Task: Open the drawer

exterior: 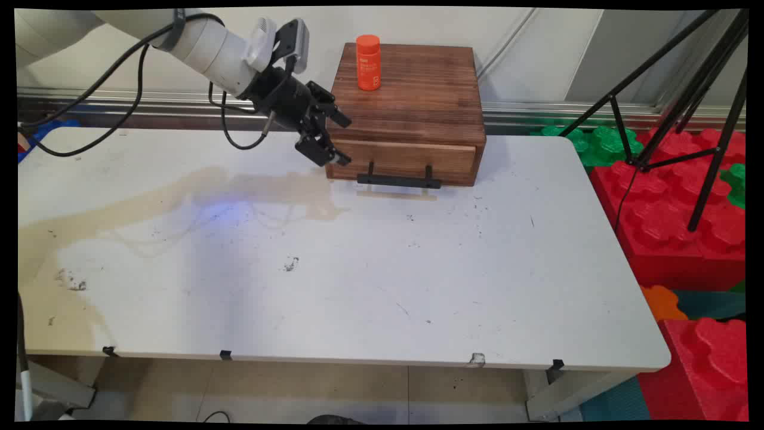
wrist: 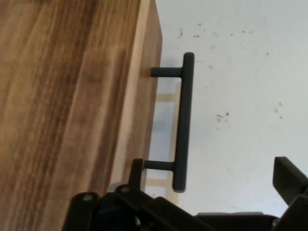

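A dark wooden box with one drawer stands at the table's far side. The drawer is pushed in and carries a black bar handle. An orange bottle stands upright on the box's top near its back left corner. My gripper hangs open just off the box's left front corner, above the table and holding nothing. In the hand view the box's wooden top fills the left, the handle lies close ahead, and one finger shows at the lower right.
The white table bears the arm's tan shadow across its left part and small dark marks. Black cables hang from the arm. Red and green foam blocks and a black tripod stand off the table's right side.
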